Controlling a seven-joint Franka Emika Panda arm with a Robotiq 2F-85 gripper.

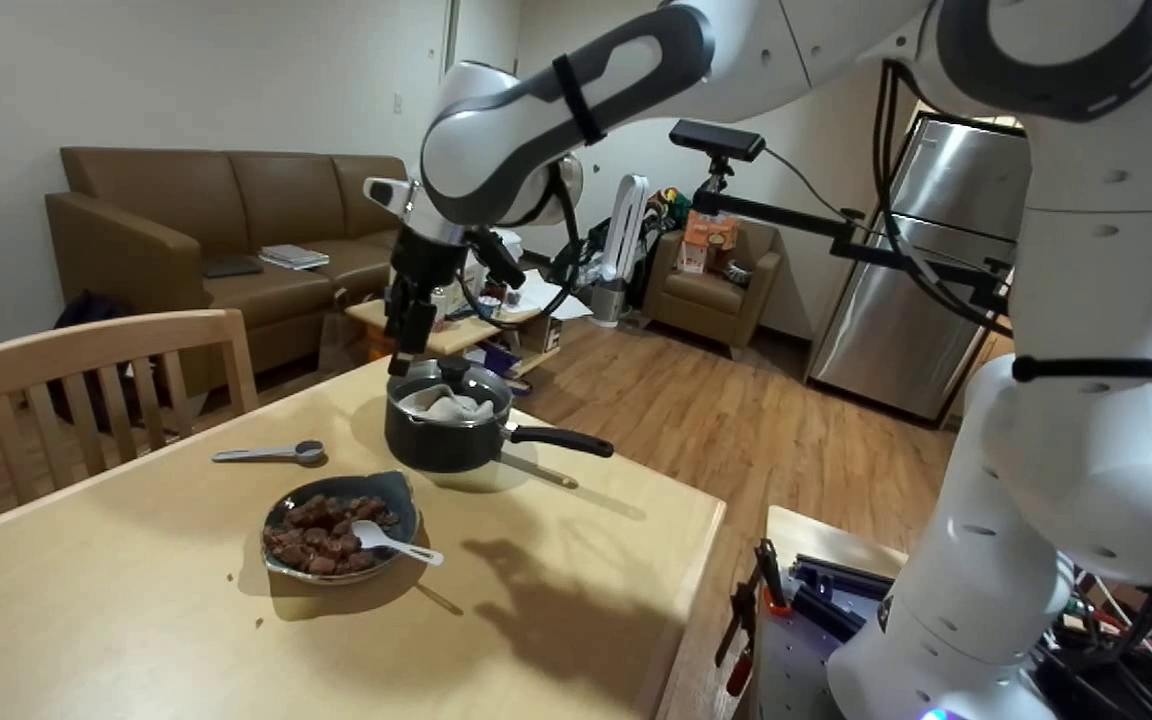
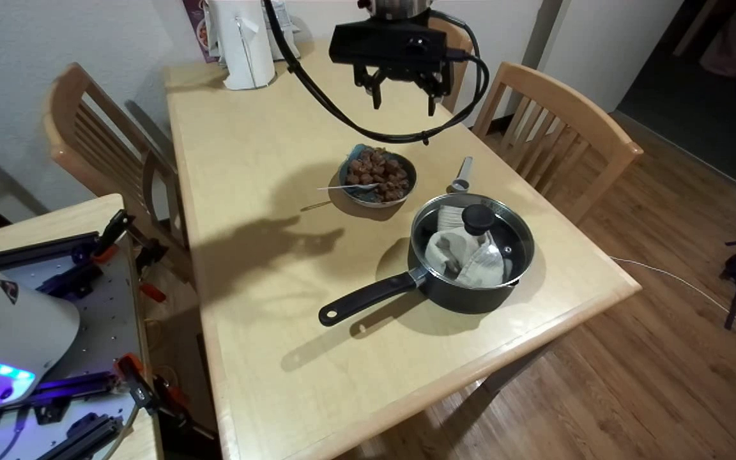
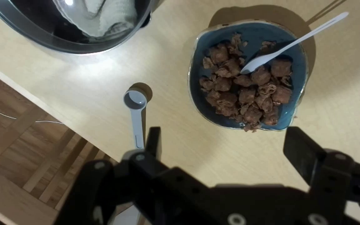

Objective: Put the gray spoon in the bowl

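The gray spoon lies on the table as a light-gray measuring spoon with a small round cup [image 1: 271, 454]. It also shows in an exterior view [image 2: 463, 171] and the wrist view [image 3: 137, 123]. The bowl [image 1: 398, 492] is shallow, dark blue inside, and filled with brown chunks; it also shows in an exterior view [image 2: 356, 154] and the wrist view [image 3: 273, 35]. A whitish spoon [image 3: 311, 32] rests in it, its handle over the rim. My gripper [image 3: 224, 134] is open and empty above the table. In the wrist view one finger overlaps the gray spoon's handle end.
A black pot [image 2: 470, 297] with a glass lid and a pale cloth inside stands near the gray spoon, its long handle sticking out over the table. Wooden chairs [image 2: 559, 115] stand at the table's edges. A white paper roll [image 2: 246, 45] stands at one table end.
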